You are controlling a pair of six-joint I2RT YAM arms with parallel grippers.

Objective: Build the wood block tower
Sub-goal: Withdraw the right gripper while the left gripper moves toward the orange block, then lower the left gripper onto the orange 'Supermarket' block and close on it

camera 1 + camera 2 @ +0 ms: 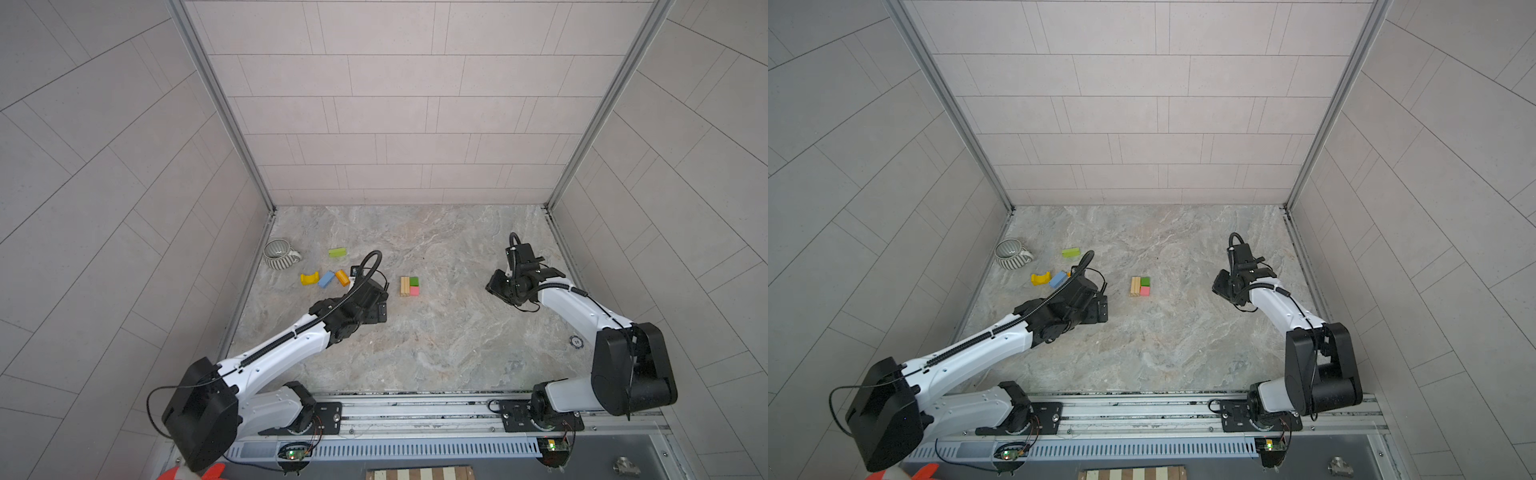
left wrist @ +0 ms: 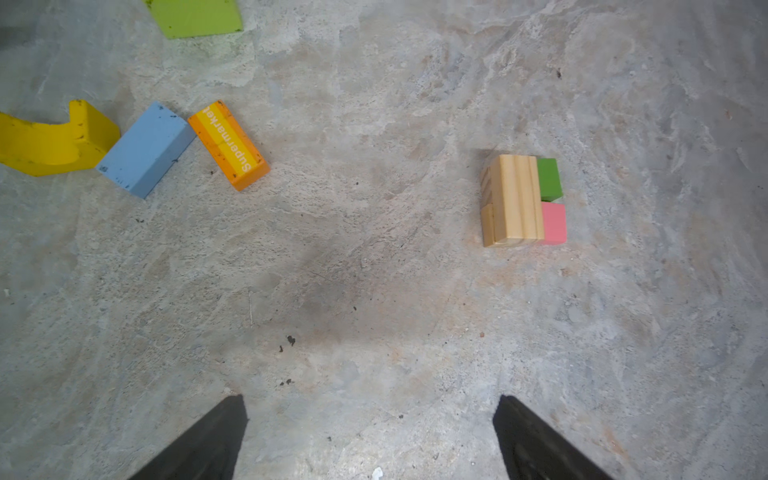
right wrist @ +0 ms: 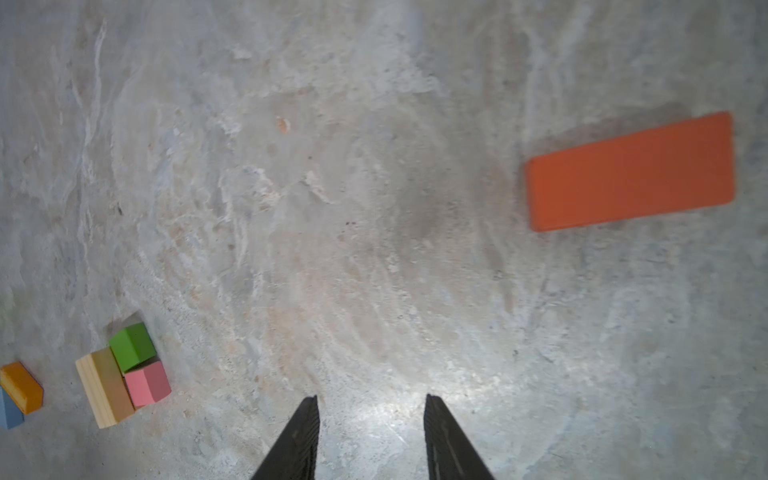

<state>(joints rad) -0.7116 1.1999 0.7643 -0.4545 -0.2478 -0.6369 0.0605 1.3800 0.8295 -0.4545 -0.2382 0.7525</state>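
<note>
Stack (image 1: pixel 409 286) of tan, green and pink blocks sits between the grippers; left gripper (image 2: pixel 370 401) spread wide, right gripper (image 3: pixel 372 399) half-spread, both empty. Square your left jaws across the orange block (image 2: pixel 227 144), narrow way, before closing.

A grey ribbed ceramic mug (image 1: pixel 280 254) (image 1: pixel 1012 253) stands upright near the far left corner of the grey-veined, marble-look tabletop (image 1: pixel 436 332), enclosed by pale tiled walls (image 1: pixel 395 104), with a small round black-and-white disc (image 1: pixel 576 341) near its right edge.
</note>
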